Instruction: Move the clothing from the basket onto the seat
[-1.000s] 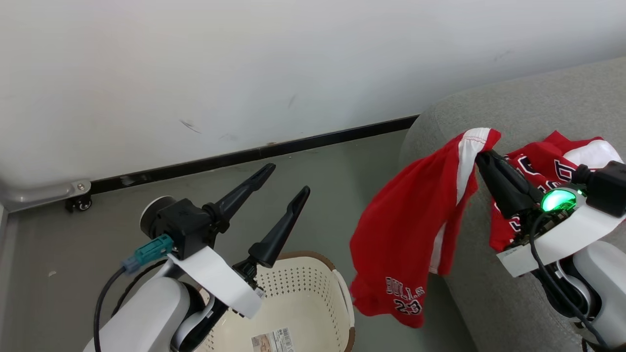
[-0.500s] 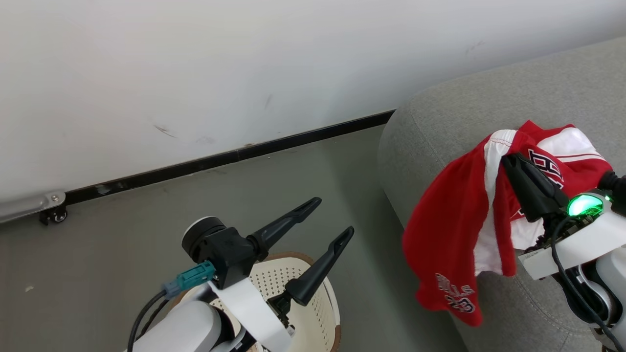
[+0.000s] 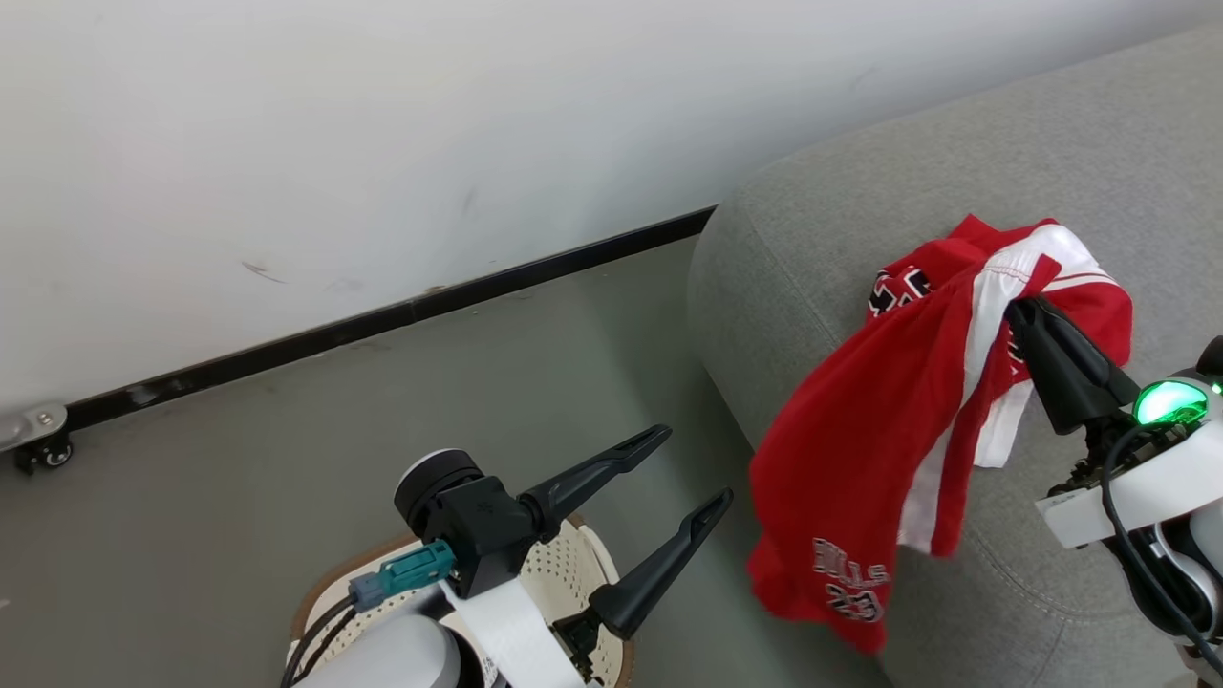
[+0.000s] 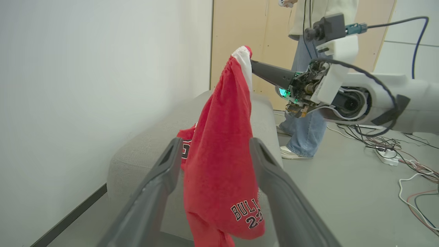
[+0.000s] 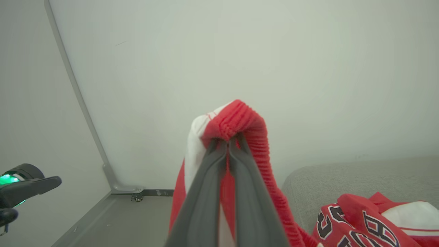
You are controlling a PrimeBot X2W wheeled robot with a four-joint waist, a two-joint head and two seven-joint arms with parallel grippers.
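My right claw [image 3: 1020,311], clamped on shorts [image 3: 860,430], has swung them over seat [image 3: 1051,143], frame right: release due. Left claw [image 3: 696,465] gapes empty.

Left gripper [image 3: 695,463], lower centre of the head view: two long tapered black fingers [image 3: 592,470] on a black housing [image 3: 478,526] with a grey-capped round end. Teal connector [image 3: 411,571] at its base; white plate [image 3: 506,635]; glossy white forearm [image 3: 382,664]. Right gripper [image 3: 1020,311], right edge: matching dark fingers, green indicator light [image 3: 1170,401], second white plate [image 3: 1118,492], looping black cables [image 3: 1105,478]. Exposed circuit board [image 4: 304,88] noted in the left wrist view.
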